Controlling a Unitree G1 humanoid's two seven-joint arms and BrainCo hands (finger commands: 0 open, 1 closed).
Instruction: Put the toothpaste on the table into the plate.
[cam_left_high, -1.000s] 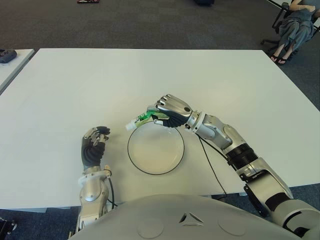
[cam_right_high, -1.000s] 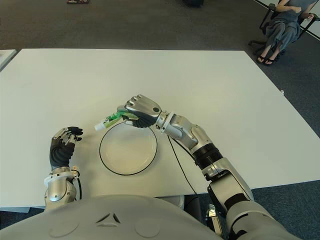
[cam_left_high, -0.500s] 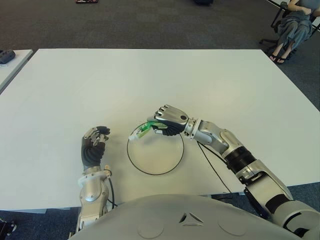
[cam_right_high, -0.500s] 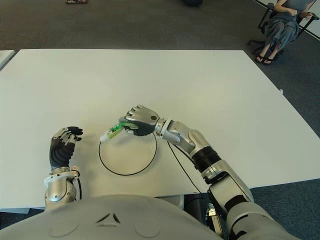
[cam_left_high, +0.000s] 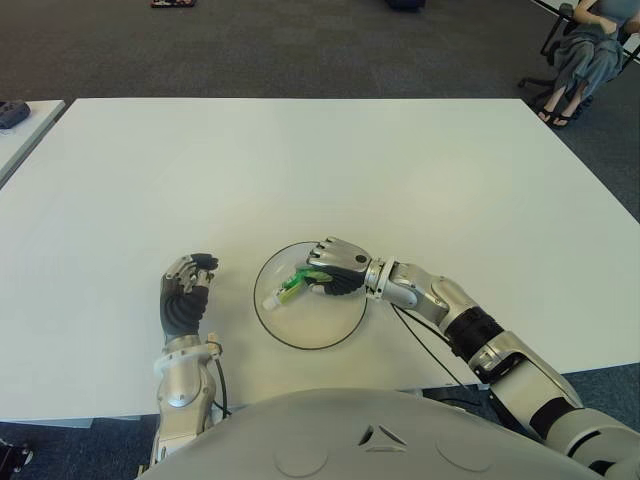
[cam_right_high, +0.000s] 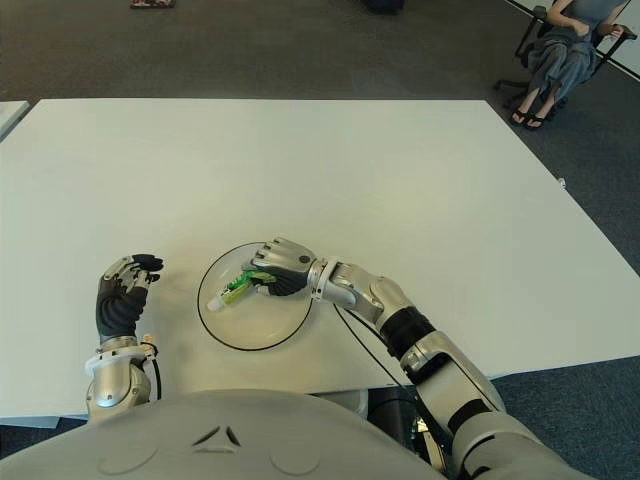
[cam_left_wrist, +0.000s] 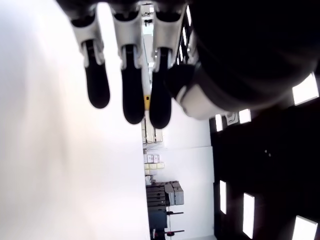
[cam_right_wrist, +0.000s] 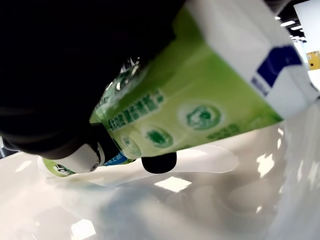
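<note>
A green-and-white toothpaste tube (cam_left_high: 286, 289) is held in my right hand (cam_left_high: 335, 276), whose fingers are shut around its back end. Hand and tube are low inside the round dark-rimmed white plate (cam_left_high: 312, 346) near the table's front edge. The tube's white cap points to the plate's left side. In the right wrist view the tube (cam_right_wrist: 195, 95) hangs just over the glossy plate floor (cam_right_wrist: 210, 200); I cannot tell whether they touch. My left hand (cam_left_high: 186, 293) shows to the left of the plate with relaxed fingers holding nothing.
The white table (cam_left_high: 300, 160) stretches wide behind the plate. A second table's corner with a dark object (cam_left_high: 12, 112) is at the far left. A seated person (cam_left_high: 590, 50) is at the far right, off the table. A black cable (cam_left_high: 425, 345) runs under my right forearm.
My right hand has come down and toward me with the tube, from above the plate's far rim to low inside the plate. The left hand has not moved.
</note>
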